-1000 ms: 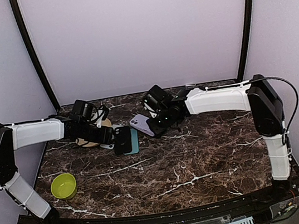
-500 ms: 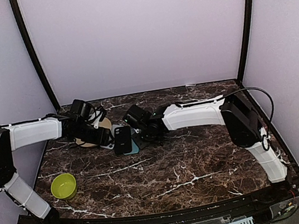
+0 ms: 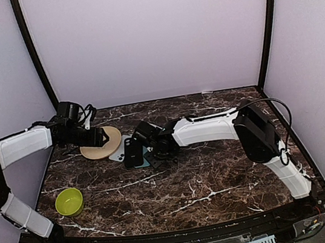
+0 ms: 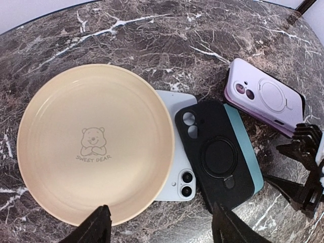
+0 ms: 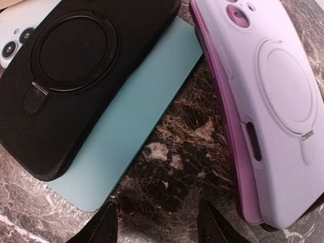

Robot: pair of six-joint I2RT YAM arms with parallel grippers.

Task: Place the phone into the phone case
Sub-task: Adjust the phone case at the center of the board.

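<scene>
The left gripper [image 4: 162,230], at the bottom of its wrist view, stands wide and empty. Up and left of it sits the plate [image 4: 61,116], whose right rim overlaps the white phone [image 4: 182,185]. The phone lies camera side up, long axis running up the frame, just above this gripper, so the left arm looks nearer. Right beside it the black case [image 4: 217,157] rests on a teal slab [image 5: 136,116]. The lilac case [image 4: 266,98] lies apart at upper right. The right gripper [image 5: 159,228], parted and holding nothing, hovers low between slab and lilac case.
</scene>
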